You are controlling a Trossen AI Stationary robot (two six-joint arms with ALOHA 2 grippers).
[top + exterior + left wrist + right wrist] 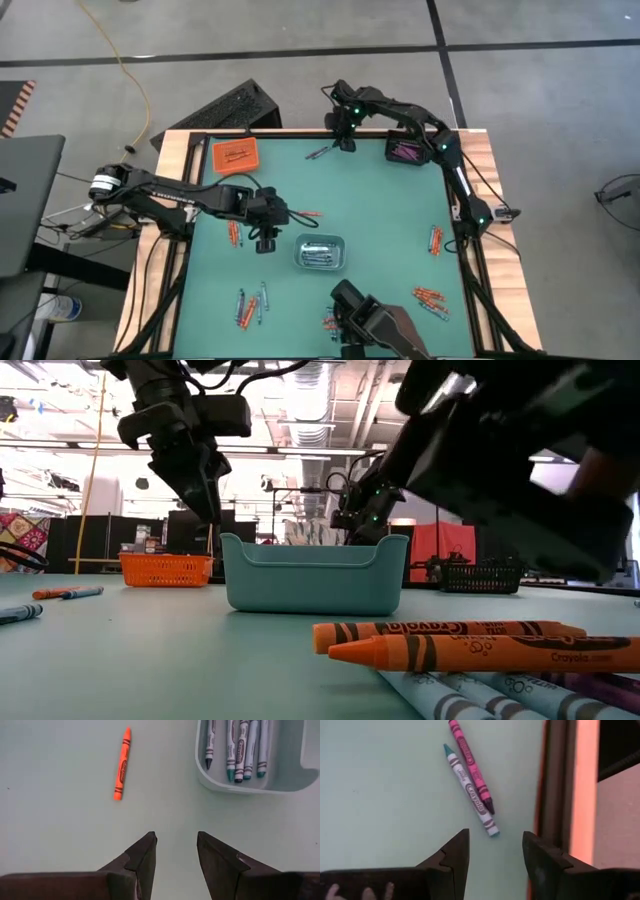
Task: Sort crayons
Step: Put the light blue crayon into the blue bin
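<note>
- Green matting [380,210] covers the table inside a pale wooden border, with grey concrete floor around it; the level view looks across into a workshop with shelving and ceiling lights.
- Crayons are scattered over the mat in loose clusters: an orange pair [234,233] near the left arm, a mixed bunch [250,306] at the near left, orange ones [436,240] by the right edge, and more [430,298] at the near right.
- They are thin paper-wrapped wax sticks with tapered tips and dark printed bands on matte labels.
- One orange crayon [122,764] lies alone on the mat ahead of the left gripper [175,851], just beside the tray; I judge it the likeliest next pick.
- A pink crayon [471,765] and a grey-blue crayon [471,791] lie side by side, touching, near the far table edge just ahead of the right gripper [495,851].
- The pale clear-grey tray [320,251], smooth moulded plastic with rounded corners, sits mid-table and holds several grey-blue crayons [236,747] lying parallel, so it appears to be that colour's bin.
- An orange tray [236,154] at the far left and a black tray [406,149] at the far right, holding pink-purple sticks, seem set for the other two colours.
- The left gripper hovers just left of the grey tray, its dark wedge-shaped fingers parted and holding nothing.
- The right gripper hangs over the far edge with its fingers spread and empty, positioned to straddle the pair below.
</note>
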